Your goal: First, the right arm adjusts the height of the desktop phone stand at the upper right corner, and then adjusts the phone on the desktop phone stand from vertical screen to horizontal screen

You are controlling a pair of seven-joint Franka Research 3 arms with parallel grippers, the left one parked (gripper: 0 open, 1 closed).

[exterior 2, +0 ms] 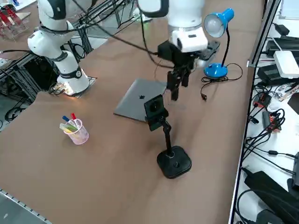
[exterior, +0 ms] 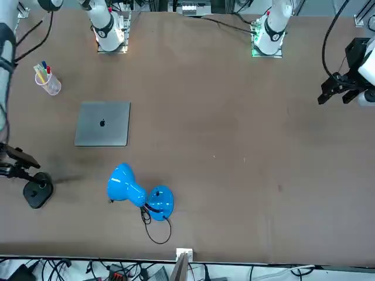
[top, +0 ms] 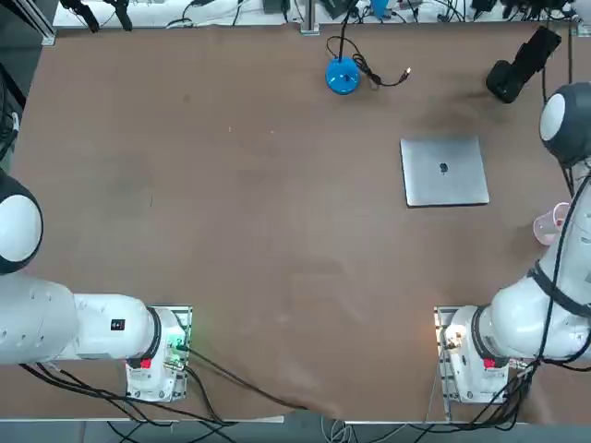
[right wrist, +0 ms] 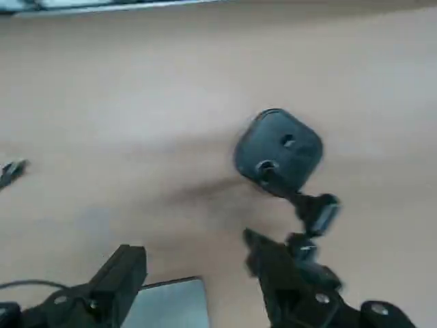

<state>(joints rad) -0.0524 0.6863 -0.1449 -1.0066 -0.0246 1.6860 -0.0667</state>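
Note:
The desktop phone stand (exterior 2: 174,162) has a black rounded-square base and a thin slanted pole, and stands at the table's far right corner (top: 504,83). The phone (exterior 2: 153,108) is a small black slab atop the pole, upright in its clamp; it also shows in the top view (top: 538,42) and the front view (exterior: 18,157). My right gripper (exterior 2: 177,88) hangs open just above and beyond the phone, fingers down, touching nothing. In the wrist view the open gripper (right wrist: 194,251) holds nothing, and the stand's base (right wrist: 278,150) lies past one finger (right wrist: 273,263).
A silver laptop (top: 444,172) lies shut under the gripper. A blue desk lamp (exterior 2: 216,28) with a black cable stands farther along the back edge. A clear cup of pens (exterior 2: 74,129) sits near the table's right edge. Cables and boxes crowd the floor beyond the far edge.

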